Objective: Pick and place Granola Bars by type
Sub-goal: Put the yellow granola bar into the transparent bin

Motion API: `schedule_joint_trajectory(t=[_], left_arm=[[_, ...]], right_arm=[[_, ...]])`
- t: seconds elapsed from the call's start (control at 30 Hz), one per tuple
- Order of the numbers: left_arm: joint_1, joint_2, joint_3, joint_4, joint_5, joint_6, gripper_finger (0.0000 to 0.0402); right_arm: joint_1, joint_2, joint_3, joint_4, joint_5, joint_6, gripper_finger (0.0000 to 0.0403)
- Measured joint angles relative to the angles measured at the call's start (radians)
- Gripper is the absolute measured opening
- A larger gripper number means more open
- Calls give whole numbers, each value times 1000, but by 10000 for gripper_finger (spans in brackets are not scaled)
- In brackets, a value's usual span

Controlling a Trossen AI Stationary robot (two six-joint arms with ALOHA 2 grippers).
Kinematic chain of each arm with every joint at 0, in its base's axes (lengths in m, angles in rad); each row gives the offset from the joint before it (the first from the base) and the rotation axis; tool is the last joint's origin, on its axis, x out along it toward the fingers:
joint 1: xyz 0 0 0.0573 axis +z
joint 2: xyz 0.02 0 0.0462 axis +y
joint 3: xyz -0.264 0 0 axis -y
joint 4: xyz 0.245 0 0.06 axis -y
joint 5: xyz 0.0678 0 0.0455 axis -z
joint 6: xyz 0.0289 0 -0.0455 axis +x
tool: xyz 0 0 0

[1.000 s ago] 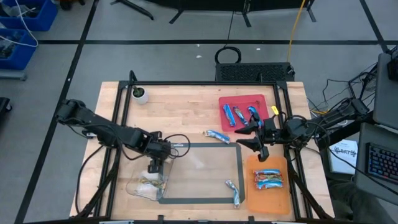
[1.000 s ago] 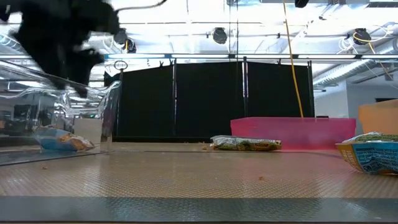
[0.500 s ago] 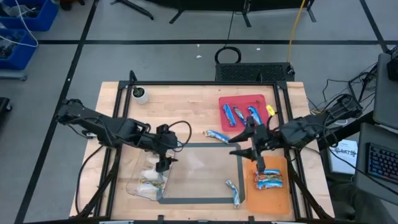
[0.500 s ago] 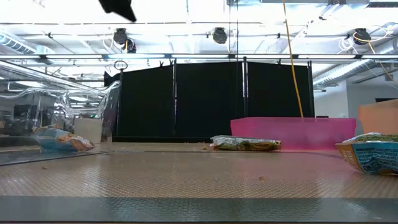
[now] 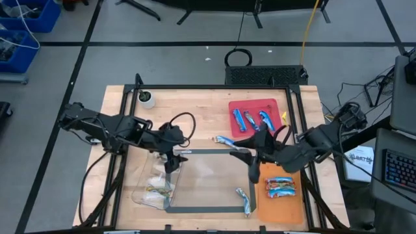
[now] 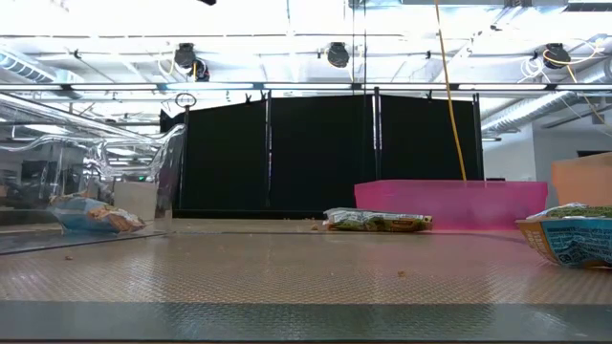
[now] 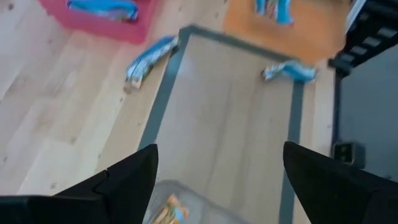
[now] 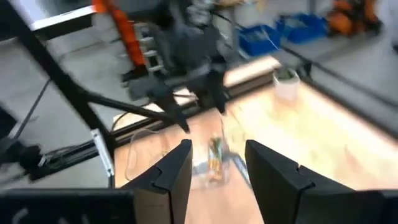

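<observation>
1. From above, the left gripper (image 5: 170,162) is hanging with its fingers spread and nothing between them, high above the clear plastic tray (image 5: 146,195) at the table's near left, where a tan-green granola bar (image 5: 156,190) is lying. The right gripper (image 5: 249,162) is hovering over the taped rectangle (image 5: 209,153), fingers parted and empty. Three blue bars (image 5: 250,119) are sitting in the red tray (image 5: 235,104), two blue bars with a red/orange multicoloured one between them are lying on the orange board (image 5: 288,207), one blue bar (image 5: 226,140) is resting just outside the tape's far edge, and another (image 5: 244,200) is lying near its right near corner. A small white pot (image 5: 147,99) is standing at the far left.

2. At table height, the clear tray (image 6: 115,182) is showing a bar (image 6: 96,218) inside it at left; a loose bar (image 6: 378,221) is lying before the pink tray (image 6: 449,203), and a blue wrapper (image 6: 572,234) is sitting at right.

3. From the left wrist, its fingers (image 7: 127,180) are standing wide apart over the tape, with the tray bar (image 7: 166,211) below them.

4. From the right wrist, its fingers (image 8: 177,171) are standing apart, framing a bar (image 8: 216,152) in the clear tray, with the left arm (image 8: 186,56) beyond.
</observation>
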Motion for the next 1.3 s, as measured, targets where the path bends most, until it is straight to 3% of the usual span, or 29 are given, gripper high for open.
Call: schedule_joint_trajectory(t=[0.13,0.27,0.37,0.63,0.8,1.0,1.13,1.3], left_arm=[[-1,0,0,-69,24,1,347],[-1,0,0,-97,27,9,347],[-1,0,0,-96,28,25,347],[-1,0,0,-93,29,51,347],[-1,0,-1,-93,36,56,347],[-1,0,-1,-92,35,54,347],[-1,0,-1,-91,31,53,347],[-1,0,-1,-91,29,54,347]], right_arm=[[15,29,1,-127,8,275,138],[15,53,1,-296,-115,569,138],[12,70,0,-380,-204,685,138],[2,58,-107,-197,-256,675,141],[-46,48,-169,-23,-488,683,141],[-52,57,-209,208,-587,690,166],[-51,60,-210,205,-564,702,207],[-77,60,-210,48,-353,471,241]])
